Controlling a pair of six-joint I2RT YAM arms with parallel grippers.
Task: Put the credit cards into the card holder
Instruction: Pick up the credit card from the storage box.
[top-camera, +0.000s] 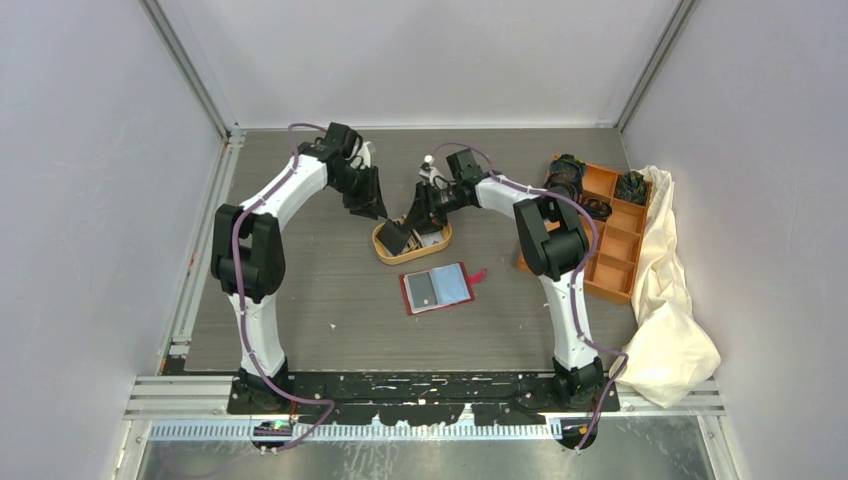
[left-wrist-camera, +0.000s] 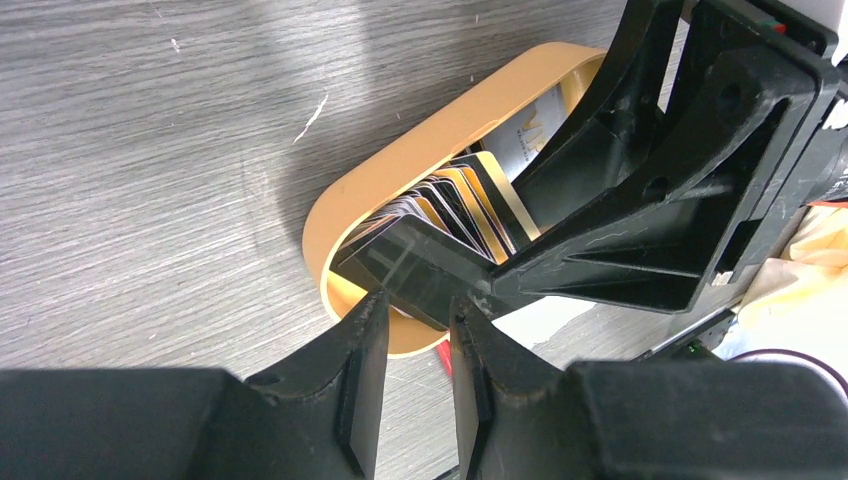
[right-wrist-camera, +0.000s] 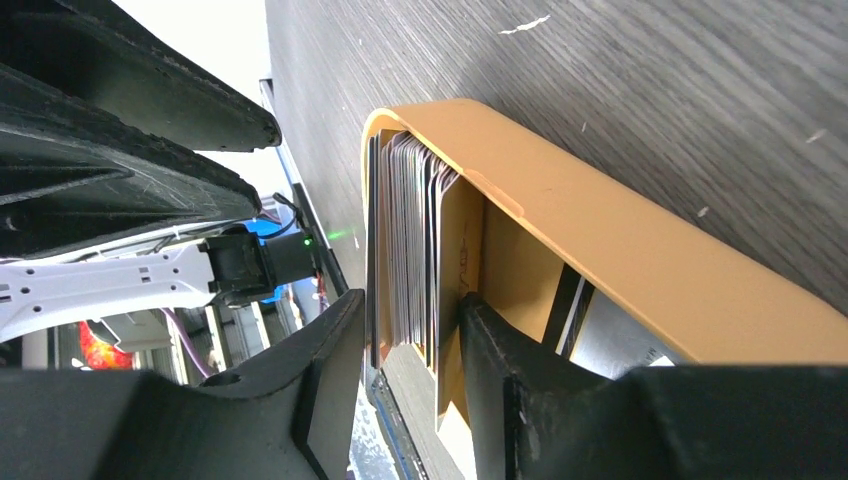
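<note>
On the left, the left pincer (left-wrist-camera: 418, 302) reaches down to the near end of an orange oval tray (left-wrist-camera: 400, 165) on the grey tabletop (top-camera: 330, 290). Its jaws stand a narrow way apart, and the lower corner of a tilted black card (left-wrist-camera: 410, 265) sits in the tray beyond the tips. They do not pinch it. The rest of the credit cards (right-wrist-camera: 405, 230) stand on edge in the tray, packed as a fanned stack of dark, pale and gold faces. The right pincer (right-wrist-camera: 410, 305) comes in from the other side, one finger on each side of that stack and just beside its outer cards. I cannot tell whether it presses them or merely straddles them. Just in front of the tray the card holder (top-camera: 437, 289) lies open and flat on the tabletop, lining up, with its red tab pointing right. Farther right is an orange compartment box (top-camera: 612, 245), with a cream cloth (top-camera: 668, 310) bunched against its outer side.
</note>
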